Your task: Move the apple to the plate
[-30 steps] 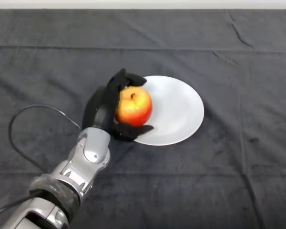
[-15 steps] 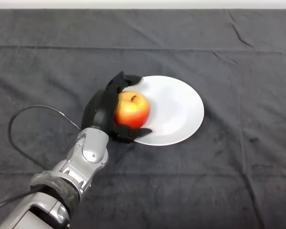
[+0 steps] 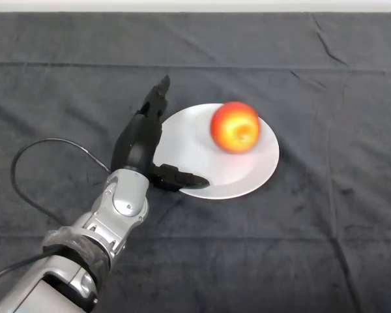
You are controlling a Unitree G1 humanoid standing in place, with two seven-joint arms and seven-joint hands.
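Head view: apple [image 3: 235, 126] sits on the far right part of the white plate [image 3: 202, 147] — left hand [image 3: 141, 140] at the plate's left edge, fingers spread, holding nothing.

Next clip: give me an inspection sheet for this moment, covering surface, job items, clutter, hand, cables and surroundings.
Surface: table under a dark, slightly creased cloth.
Job's things: apple on the white plate, toward its far right part, stem not visible.
Clutter: nothing seen.
Hand: left hand open at the plate's left edge, fingers straight, thumb lying over the plate's near rim, clear of the apple.
Cables: a dark one loops on the cloth left of the arm.
Surroundings: pale strip beyond the table's far edge; nothing else seen.
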